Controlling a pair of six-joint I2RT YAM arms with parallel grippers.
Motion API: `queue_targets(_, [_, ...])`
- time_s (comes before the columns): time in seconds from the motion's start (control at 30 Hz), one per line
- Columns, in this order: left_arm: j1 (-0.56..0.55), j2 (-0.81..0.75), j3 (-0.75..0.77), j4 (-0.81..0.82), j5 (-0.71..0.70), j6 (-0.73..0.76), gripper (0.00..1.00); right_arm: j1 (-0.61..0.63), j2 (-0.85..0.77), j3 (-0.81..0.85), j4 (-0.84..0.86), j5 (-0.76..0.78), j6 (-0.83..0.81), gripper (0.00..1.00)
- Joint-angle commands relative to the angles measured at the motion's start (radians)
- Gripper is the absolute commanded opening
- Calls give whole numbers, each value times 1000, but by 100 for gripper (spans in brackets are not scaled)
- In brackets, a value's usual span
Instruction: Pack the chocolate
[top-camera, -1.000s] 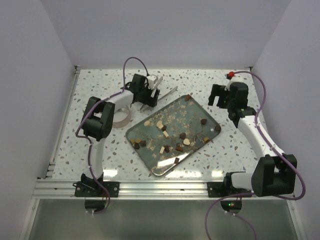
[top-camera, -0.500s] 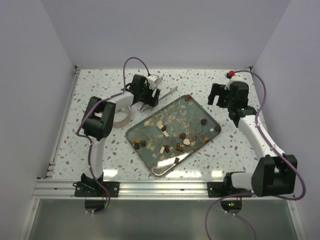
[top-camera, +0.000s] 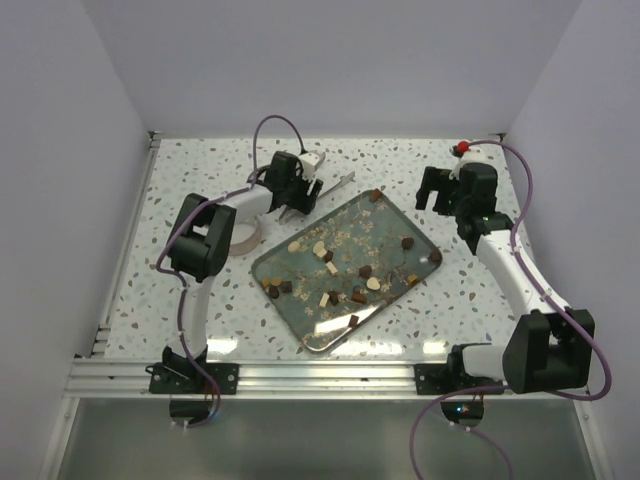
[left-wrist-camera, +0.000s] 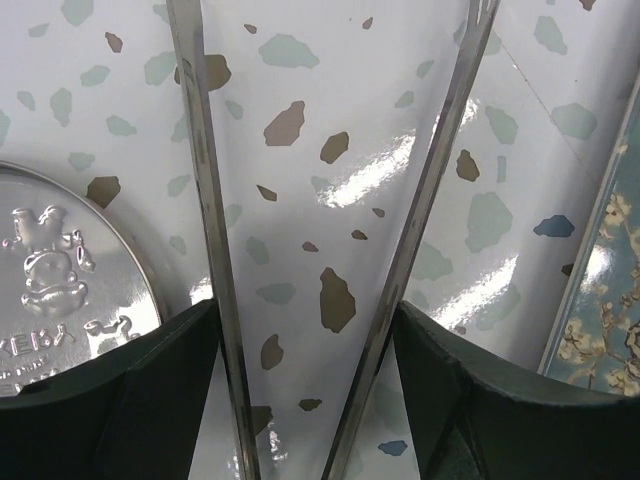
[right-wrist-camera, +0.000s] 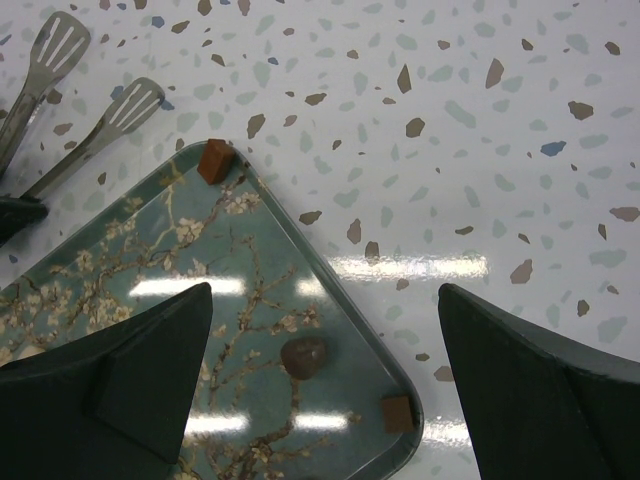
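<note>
The chocolate lies as several small brown, tan and cream pieces scattered on the teal blossom-patterned tray. My left gripper is behind the tray's far-left edge. In the left wrist view its fingers are closing around the two spread metal arms of the tweezers, but the gripper is not yet shut on them. My right gripper hangs open over the bare table, just beyond the tray's right edge. The tweezers' slotted tips point away from the tray.
A round embossed silver tin lies left of the left gripper, seen as a pale ring from above. A small red object sits at the back right. The speckled table is walled on three sides.
The left gripper's fingers have narrowed onto the tweezers' arms, but hand and tweezers have barely moved. The right arm has not moved.
</note>
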Motion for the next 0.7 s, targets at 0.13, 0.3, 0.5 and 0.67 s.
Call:
queue_targets(0.13, [-20, 55, -12, -50, -76, 7, 66, -1, -26, 29, 18, -5, 8, 98])
queue_targets(0.3, [-21, 30, -24, -52, -98, -7, 57, -2, -25, 29, 19, -5, 8, 98])
queue_targets(0.5, [-21, -78, -7, -93, -66, 11, 52, -4, -10, 29, 32, -5, 21, 98])
queue_targets(0.67, [-21, -141, -12, -150, -50, 17, 50, -2, 7, 32, 56, -36, 43, 98])
